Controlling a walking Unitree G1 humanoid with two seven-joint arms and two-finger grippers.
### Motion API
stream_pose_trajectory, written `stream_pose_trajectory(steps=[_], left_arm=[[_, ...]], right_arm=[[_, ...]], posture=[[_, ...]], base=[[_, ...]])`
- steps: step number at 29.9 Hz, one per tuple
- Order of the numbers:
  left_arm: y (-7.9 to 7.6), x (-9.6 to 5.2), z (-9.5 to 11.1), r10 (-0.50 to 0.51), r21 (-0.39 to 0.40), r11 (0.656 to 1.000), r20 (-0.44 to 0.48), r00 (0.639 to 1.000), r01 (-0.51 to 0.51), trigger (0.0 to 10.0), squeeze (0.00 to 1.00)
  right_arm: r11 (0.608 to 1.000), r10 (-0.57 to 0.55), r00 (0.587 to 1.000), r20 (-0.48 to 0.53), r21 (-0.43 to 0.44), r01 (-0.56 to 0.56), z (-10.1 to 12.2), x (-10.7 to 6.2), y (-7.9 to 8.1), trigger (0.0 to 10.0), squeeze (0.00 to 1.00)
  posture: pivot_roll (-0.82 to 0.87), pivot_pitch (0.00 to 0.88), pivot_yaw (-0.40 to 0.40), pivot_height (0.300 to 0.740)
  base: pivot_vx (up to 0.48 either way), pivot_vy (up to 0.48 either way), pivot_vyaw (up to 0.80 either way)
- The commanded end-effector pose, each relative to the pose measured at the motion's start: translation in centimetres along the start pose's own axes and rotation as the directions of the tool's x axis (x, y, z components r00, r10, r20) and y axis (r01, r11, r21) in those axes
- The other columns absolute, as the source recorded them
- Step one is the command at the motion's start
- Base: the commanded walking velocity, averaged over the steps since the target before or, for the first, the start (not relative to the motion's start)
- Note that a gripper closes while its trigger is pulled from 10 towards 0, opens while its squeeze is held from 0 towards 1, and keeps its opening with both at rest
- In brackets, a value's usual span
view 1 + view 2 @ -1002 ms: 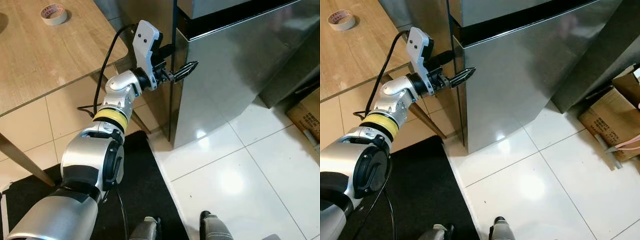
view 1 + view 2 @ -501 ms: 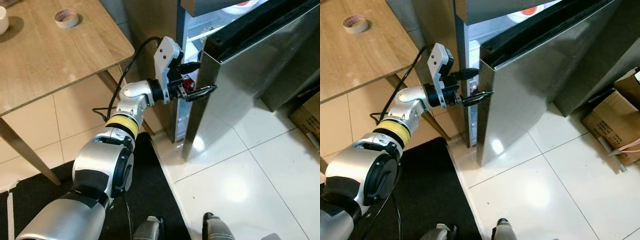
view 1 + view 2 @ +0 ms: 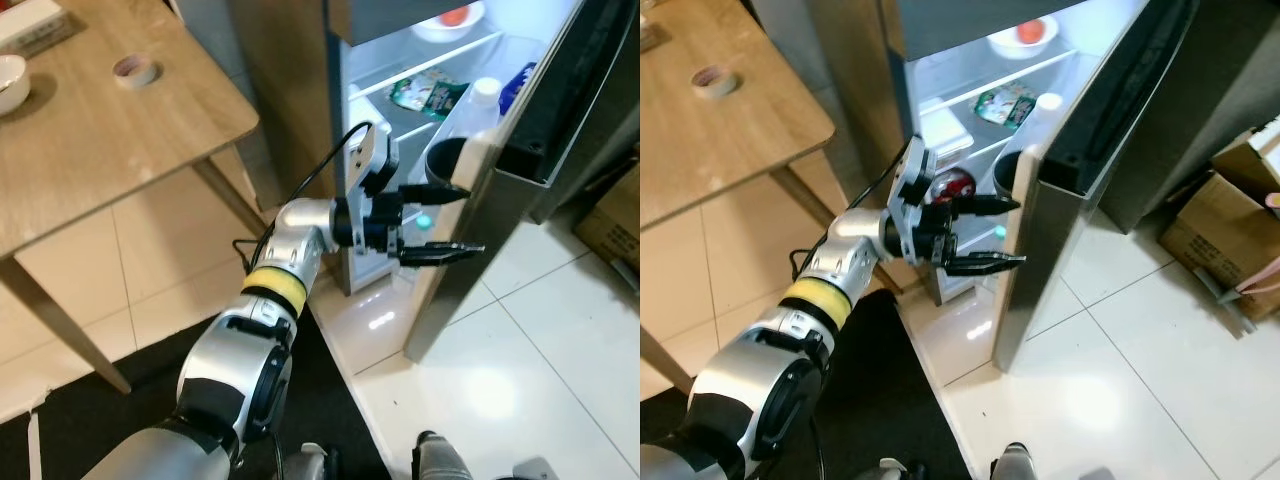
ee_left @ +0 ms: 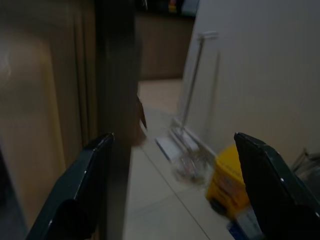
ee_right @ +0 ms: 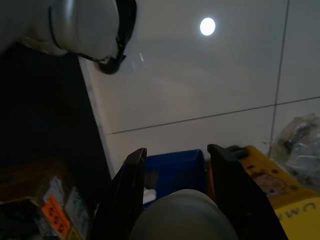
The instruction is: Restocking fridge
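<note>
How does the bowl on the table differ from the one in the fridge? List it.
The table bowl sits on the wooden table, cut off by the frame; the fridge bowl sits high in the lit fridge. The fridge bowl holds something orange-red; the table bowl looks empty. Both are white.

We find the fridge door (image 3: 520, 200) swung open just beyond our left gripper (image 3: 445, 218), whose fingers (image 3: 440, 251) are spread at its free edge. Behind the fingers, inside the fridge (image 3: 970, 90), a bowl (image 3: 1025, 35) sits on the top shelf, a packet (image 3: 1005, 103) on the shelf below. Well left of the fingers, a tape roll (image 3: 135, 70) lies on the surface (image 3: 90, 150). Far right of them, a cardboard box (image 3: 1230, 225) stands on the floor (image 3: 1120, 370).
</note>
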State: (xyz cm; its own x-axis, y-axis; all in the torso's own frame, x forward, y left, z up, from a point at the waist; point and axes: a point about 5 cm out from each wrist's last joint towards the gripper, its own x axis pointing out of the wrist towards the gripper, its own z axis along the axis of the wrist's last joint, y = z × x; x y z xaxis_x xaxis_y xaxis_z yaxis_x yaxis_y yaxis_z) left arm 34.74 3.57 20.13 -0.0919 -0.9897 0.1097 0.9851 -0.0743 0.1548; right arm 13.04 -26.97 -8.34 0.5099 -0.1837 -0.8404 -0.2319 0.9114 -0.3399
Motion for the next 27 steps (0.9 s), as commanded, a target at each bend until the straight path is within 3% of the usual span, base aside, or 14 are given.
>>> stream_pose_trajectory(steps=[1,4,5,8,9,12,15,18,19,21,23,25,26,27], left_arm=[[-0.2,-1.7,-1.4,0.052,-0.029,0.998,-0.061,0.997,-0.054,10.0,0.0],[-1.2,-4.5,-4.3,0.164,-0.097,0.98,-0.121,0.979,-0.177,10.0,0.0],[-1.2,-4.5,-4.3,0.164,-0.097,0.98,-0.121,0.979,-0.177,10.0,0.0],[-4.4,-10.1,-9.7,0.428,-0.196,0.852,-0.273,0.862,-0.485,10.0,0.0],[-4.4,-10.1,-9.7,0.428,-0.196,0.852,-0.273,0.862,-0.485,10.0,0.0],[-7.6,-14.2,-13.2,0.59,-0.235,0.668,-0.411,0.695,-0.706,10.0,0.0],[-8.3,-15.0,-13.9,0.616,-0.236,0.622,-0.442,0.652,-0.747,10.0,0.0],[-12.1,-18.1,-16.6,0.712,-0.235,0.365,-0.553,0.433,-0.901,10.0,0.0],[-12.1,-18.1,-16.6,0.712,-0.235,0.365,-0.553,0.433,-0.901,10.0,0.0],[-13.9,-19.2,-17.8,0.731,-0.217,0.225,-0.607,0.312,-0.95,10.0,0.0],[-13.9,-19.2,-17.8,0.731,-0.217,0.225,-0.607,0.312,-0.95,10.0,0.0],[-15.5,-19.7,-18.7,0.718,-0.192,0.14,-0.656,0.233,-0.971,10.0,0.0],[-15.5,-19.7,-18.7,0.718,-0.192,0.14,-0.656,0.233,-0.971,10.0,0.0],[-17.0,-20.2,-19.6,0.688,-0.154,0.08,-0.706,0.166,-0.985,10.0,0.0]], right_arm=[[1.0,0.007,0.999,-0.051,0.02,-0.006,-1.3,-0.2,0.6,10.0,0.0],[1.0,0.011,0.999,-0.031,0.026,-0.01,-0.6,-0.1,0.8,10.0,0.0],[1.0,0.011,0.999,-0.031,0.026,-0.01,-0.6,-0.1,0.8,10.0,0.0],[0.996,0.056,0.995,0.085,0.058,-0.061,2.2,0.4,0.9,10.0,0.0],[0.996,0.056,0.995,0.085,0.058,-0.061,2.2,0.4,0.9,10.0,0.0],[0.98,0.182,0.957,0.225,0.04,-0.196,5.2,0.5,1.8,10.0,0.0],[0.974,0.213,0.944,0.253,0.024,-0.226,5.8,0.5,2.1,10.0,0.0],[0.89,0.446,0.794,0.414,-0.111,-0.442,10.3,-0.1,3.9,10.0,0.0],[0.89,0.446,0.794,0.414,-0.111,-0.442,10.3,-0.1,3.9,10.0,0.0],[0.835,0.536,0.694,0.481,-0.185,-0.518,13.0,-0.8,4.5,10.0,0.0],[0.835,0.536,0.694,0.481,-0.185,-0.518,13.0,-0.8,4.5,10.0,0.0],[0.765,0.626,0.568,0.534,-0.283,-0.578,16.0,-1.8,4.9,10.0,0.0],[0.765,0.626,0.568,0.534,-0.283,-0.578,16.0,-1.8,4.9,10.0,0.0],[0.673,0.718,0.432,0.546,-0.386,-0.631,18.3,-3.2,5.5,10.0,0.0]], posture=[[-0.22,0.225,0.097,0.74],[-0.2,0.205,0.104,0.74],[-0.2,0.205,0.104,0.74],[-0.17,0.177,0.103,0.74],[-0.17,0.177,0.103,0.74],[-0.17,0.157,0.105,0.74],[-0.17,0.154,0.106,0.74],[-0.17,0.117,0.109,0.74],[-0.17,0.117,0.109,0.74],[-0.16,0.107,0.103,0.74],[-0.16,0.107,0.103,0.74],[-0.14,0.095,0.1,0.74],[-0.14,0.095,0.1,0.74],[-0.14,0.085,0.098,0.74]], base=[[0.0,0.0,0.0],[0.0,0.0,0.0],[0.0,0.0,0.0],[0.0,0.0,0.0],[0.0,0.0,0.0],[0.0,0.0,0.0],[0.0,0.0,0.0],[0.0,0.0,0.0],[0.0,0.0,0.0],[0.0,0.0,0.0],[0.0,0.0,0.0],[0.0,0.0,0.0],[0.0,0.0,0.0],[0.0,0.0,0.0]])
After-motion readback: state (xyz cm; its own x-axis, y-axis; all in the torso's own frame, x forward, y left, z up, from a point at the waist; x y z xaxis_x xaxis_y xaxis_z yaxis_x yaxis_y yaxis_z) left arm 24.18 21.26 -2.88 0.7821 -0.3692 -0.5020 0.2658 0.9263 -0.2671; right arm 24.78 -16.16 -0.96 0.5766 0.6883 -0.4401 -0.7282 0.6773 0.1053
